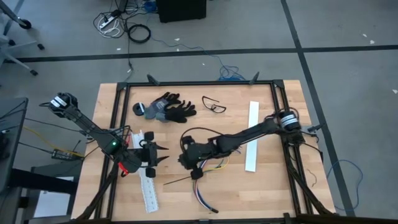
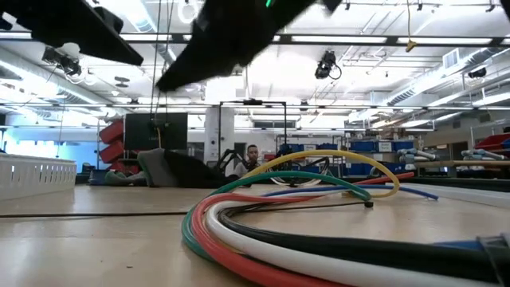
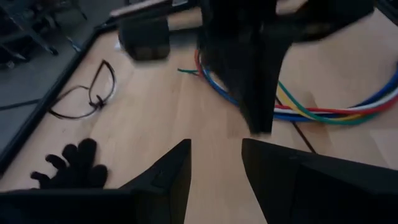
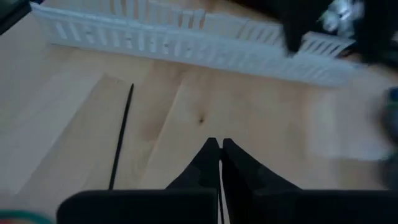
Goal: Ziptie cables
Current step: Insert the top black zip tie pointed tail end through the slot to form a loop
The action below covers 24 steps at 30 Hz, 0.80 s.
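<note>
- The cables (image 1: 202, 194) are lying at the lower centre of the table (image 1: 273, 186).
- A slotted strip (image 1: 150, 191) is lying to their left, another strip (image 1: 252, 135) to their upper right.
- The gloves (image 1: 166, 108) and glasses (image 1: 214, 105) are sitting above, glasses to the right.

No text, label, brand, number or sign can be read in any of the four views. The room behind the desk (image 1: 261, 180) shows bins and shelving, but any markings there are too small to make out.
</note>
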Tool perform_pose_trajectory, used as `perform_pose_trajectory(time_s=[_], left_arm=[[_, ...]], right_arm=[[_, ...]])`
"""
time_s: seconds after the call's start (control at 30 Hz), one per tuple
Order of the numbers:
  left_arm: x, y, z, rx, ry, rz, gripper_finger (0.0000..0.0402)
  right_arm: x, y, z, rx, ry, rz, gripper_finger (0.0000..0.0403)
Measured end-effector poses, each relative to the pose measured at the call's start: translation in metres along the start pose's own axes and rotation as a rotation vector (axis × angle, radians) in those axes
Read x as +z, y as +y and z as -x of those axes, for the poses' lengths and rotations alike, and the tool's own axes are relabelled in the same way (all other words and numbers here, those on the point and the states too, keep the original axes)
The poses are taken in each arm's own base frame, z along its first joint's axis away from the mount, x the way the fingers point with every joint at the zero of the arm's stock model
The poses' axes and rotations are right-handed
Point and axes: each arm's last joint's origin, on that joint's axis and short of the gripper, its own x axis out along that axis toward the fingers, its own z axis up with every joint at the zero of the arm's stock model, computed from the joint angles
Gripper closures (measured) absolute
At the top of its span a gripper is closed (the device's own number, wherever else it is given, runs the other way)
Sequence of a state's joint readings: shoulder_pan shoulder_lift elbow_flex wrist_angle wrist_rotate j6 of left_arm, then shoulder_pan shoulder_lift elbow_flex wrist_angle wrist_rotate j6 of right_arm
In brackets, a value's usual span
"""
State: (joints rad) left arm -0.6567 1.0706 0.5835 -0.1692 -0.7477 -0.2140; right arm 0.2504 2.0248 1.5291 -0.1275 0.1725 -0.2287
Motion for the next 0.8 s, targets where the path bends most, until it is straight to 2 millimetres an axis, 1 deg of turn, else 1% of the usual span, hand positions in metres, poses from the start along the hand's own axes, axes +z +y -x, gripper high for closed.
perform_pose_trajectory(time_s=[0.13,0.27,0.33,0.47,0.57,0.67,0.8], left_arm=[[0.001,0.001,0.0,0.029,-0.011,0.004,0.0265],[0.008,0.0,0.0,0.034,-0.071,0.026,0.0265],[0.014,-0.001,0.001,0.028,-0.118,0.026,0.0265],[0.026,-0.002,0.003,0.017,-0.213,0.011,0.0265],[0.032,-0.002,0.004,0.016,-0.262,0.013,0.0265],[0.036,-0.002,0.005,0.018,-0.303,0.035,0.0265],[0.041,-0.004,0.003,0.046,-0.343,0.047,0.0265]], right_arm=[[0.023,0.002,0.039,-0.083,-0.033,0.019,0.0402],[0.04,0.01,0.061,-0.153,-0.101,0.027,0.0402],[0.049,0.014,0.069,-0.186,-0.162,0.014,0.0402],[0.063,0.017,0.075,-0.253,-0.294,-0.012,0.0403],[0.074,0.019,0.082,-0.344,-0.388,-0.062,0.0403],[0.082,0.023,0.09,-0.422,-0.453,-0.086,0.0403],[0.089,0.03,0.097,-0.454,-0.528,-0.12,0.0403]])
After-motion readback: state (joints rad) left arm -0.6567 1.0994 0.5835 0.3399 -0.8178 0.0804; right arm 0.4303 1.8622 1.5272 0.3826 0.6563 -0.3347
